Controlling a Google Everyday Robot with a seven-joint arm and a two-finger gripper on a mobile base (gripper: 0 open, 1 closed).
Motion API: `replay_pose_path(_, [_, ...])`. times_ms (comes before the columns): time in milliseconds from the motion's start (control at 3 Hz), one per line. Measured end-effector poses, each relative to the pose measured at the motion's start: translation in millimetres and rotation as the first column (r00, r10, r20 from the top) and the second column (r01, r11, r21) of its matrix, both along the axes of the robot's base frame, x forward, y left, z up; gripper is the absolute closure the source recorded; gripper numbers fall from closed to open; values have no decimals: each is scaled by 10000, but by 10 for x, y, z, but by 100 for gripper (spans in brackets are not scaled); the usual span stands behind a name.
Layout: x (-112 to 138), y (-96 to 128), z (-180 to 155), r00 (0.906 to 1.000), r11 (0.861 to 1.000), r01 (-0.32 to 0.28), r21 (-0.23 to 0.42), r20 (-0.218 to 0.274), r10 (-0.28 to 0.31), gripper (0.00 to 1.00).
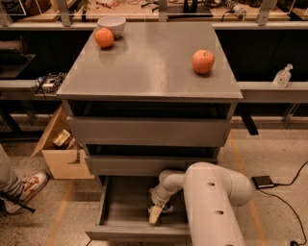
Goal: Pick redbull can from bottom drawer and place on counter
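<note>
My arm [214, 206] fills the near right corner, bending left and down into the open bottom drawer [118, 214]. My gripper [155, 214] hangs low inside it, just right of the middle and near the front wall, its pale tip pointing at the drawer floor. Whether it is open or closed I cannot tell. I cannot make out the can; my arm hides the right part of the drawer. Left of the cabinet a shoe [29, 185] rests on the floor beside an open cardboard box [62, 156]. Above the bottom drawer the two wider drawers [144, 132] are pushed in. The counter [154, 67] carries one fruit [203, 61] near its right edge, and another fruit [104, 37] at the far left corner, just beside a white bowl [111, 24]. Behind runs the workbench [139, 7]
</note>
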State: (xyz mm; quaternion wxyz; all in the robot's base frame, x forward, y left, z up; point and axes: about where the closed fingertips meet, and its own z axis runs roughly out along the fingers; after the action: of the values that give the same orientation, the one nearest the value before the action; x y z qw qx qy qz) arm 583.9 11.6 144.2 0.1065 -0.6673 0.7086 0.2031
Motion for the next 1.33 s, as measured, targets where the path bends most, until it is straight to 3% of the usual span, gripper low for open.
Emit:
replay_pose_path(1000, [-44, -72, -258, 9968, 9977, 678, 30, 420, -679, 0])
replay_pose_path(1333, [-81, -38, -318, 9967, 9975, 627, -323, 537, -609, 16])
